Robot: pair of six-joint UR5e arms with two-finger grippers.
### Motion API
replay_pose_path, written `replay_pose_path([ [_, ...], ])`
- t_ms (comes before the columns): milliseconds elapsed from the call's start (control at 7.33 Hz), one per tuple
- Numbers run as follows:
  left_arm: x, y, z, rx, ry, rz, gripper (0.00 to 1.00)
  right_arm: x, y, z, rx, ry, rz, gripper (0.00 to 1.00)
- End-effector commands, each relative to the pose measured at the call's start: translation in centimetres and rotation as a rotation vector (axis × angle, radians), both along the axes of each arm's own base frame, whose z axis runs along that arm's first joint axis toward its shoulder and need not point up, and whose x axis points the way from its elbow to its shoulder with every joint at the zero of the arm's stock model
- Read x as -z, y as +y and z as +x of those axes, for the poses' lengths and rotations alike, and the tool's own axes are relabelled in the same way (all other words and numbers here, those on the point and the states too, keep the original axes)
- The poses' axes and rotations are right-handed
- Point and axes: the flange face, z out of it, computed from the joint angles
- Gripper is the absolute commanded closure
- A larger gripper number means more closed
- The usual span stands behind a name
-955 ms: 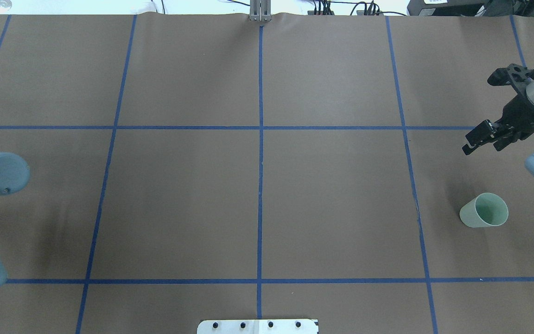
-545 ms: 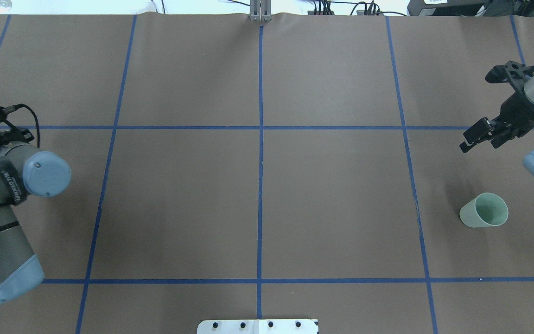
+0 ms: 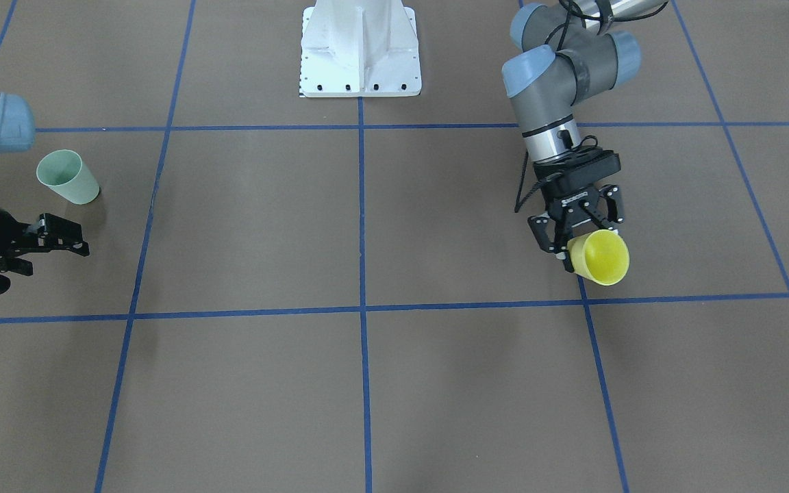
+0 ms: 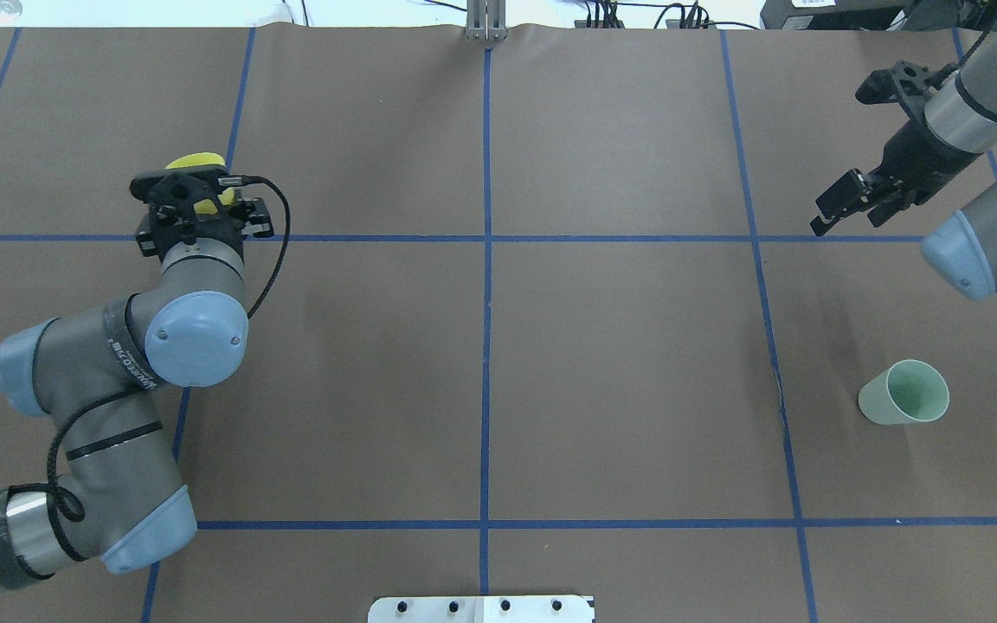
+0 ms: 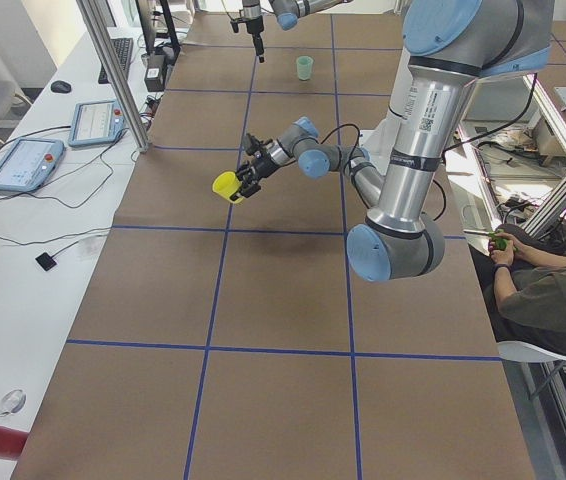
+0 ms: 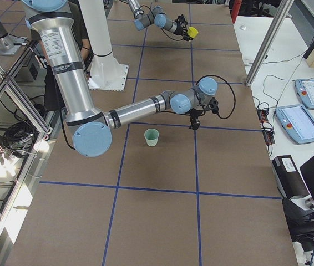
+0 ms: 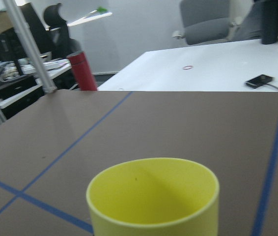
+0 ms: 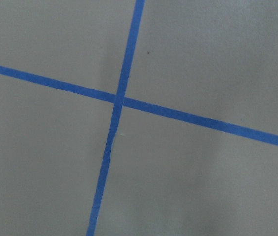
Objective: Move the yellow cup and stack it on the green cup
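Ok so starting at the robot's end: the white base plate (image 4: 481, 608) sits at the edge of the brown table (image 4: 620, 389), which is cut into squares by blue tape lines (image 4: 485, 346). A bit further out, way over on the robot's right, the green cup (image 4: 903, 394) stands upright on the paper, mouth up, on its own.

Past that, the right gripper (image 4: 836, 208) hangs in the air over a tape crossing, beyond the green cup and clear of it. It's empty, and its fingers are wide apart.

Over on the robot's left, about as far out, the left gripper (image 3: 581, 236) is clamped on the yellow cup (image 3: 600, 259), gripping it down by the base. The cup looks lifted off the table and tipped, mouth pointing away from the robot, just past a tape crossing. So the two cups are well apart, on opposite sides of the table.

Furthest out, beyond the table's edge, there's a white desk (image 7: 217, 64) with a red bottle (image 7: 82, 71).
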Motion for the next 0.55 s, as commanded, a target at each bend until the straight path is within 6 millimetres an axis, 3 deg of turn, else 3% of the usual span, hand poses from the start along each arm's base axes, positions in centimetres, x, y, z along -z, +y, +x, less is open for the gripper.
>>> replay_pose_path([
  [0, 1.7, -0.8, 9.2, -0.228, 0.166, 0.270, 0.35, 5.4, -2.1, -1.8, -0.056, -0.029, -0.018, 0.00],
  [136, 2.4, -0.9, 10.7, -0.344, 0.140, 0.337, 0.34, 8.0, -2.3, -2.8, -0.080, -0.051, -0.024, 0.00],
  [273, 6.3, -0.9, 11.6, -0.421, 0.144, 0.412, 0.34, 10.6, -2.0, -4.6, -0.109, -0.088, -0.041, 0.00],
  [409, 7.3, -0.6, 12.2, -0.477, 0.178, 0.417, 0.34, 12.1, -1.3, -6.7, -0.125, -0.117, -0.052, 0.00],
])
